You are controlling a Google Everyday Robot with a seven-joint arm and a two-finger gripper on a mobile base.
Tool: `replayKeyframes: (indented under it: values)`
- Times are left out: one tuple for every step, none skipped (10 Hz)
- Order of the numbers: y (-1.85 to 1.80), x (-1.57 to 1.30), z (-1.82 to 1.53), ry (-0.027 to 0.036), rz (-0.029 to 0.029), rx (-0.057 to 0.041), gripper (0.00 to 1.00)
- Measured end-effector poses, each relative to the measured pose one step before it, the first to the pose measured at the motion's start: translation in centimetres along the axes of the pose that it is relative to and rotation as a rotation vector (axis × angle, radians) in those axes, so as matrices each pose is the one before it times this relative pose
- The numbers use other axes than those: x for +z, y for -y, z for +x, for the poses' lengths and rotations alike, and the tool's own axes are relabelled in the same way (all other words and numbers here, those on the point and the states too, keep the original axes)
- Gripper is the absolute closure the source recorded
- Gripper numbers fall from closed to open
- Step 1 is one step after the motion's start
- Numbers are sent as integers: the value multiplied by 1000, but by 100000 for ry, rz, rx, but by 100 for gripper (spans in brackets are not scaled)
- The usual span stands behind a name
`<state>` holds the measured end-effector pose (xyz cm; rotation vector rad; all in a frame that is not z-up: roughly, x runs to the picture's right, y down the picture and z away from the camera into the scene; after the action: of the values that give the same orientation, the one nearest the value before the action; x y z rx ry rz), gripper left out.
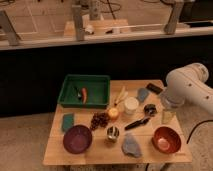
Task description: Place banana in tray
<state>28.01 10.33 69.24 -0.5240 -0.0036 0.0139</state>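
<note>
White robot arm (189,86) bent over the right side of the wooden table (95,152), wrist pointing down. Gripper (167,111) well above the table's right edge, released, holding nothing. Slim pale yellow banana (120,95) lies on the table between the dark green rectangular plastic tray (85,77) and the round white cup (131,105). Arm base cut off at right; gripper outline hard to make out.

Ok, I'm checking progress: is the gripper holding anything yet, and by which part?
Nothing seen held. The slim pale yellow banana lies on the wooden table; the gripper hangs apart at its right edge.
</note>
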Motion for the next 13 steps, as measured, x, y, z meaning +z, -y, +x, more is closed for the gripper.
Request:
replayKeyframes:
  values:
    - [1146,657,-488,1267,1964,-2857,20]
    - [1860,855,-1040,2477,2048,-4542,20]
    - [2316,947,-1100,2861,2514,-7132,20]
    - [1688,540,-1000,1645,2145,-6607,20]
    - [2347,999,-2201,2096,1518,-10076,20]
    - [924,375,-826,1060,546,-3675,20]
    - [517,218,-241,-100,324,-2333,20]
    - [-15,7,33,-39,-13,29,20]
    - [-26,-20,43,-26,22,91,20]
    - [42,13,-75,98,-3,-66,20]
    - [3,-7,1,0,16,6,20]
    - [-1,-1,-1,4,-2,0,20]
    - [18,36,-16,121,12,-347,20]
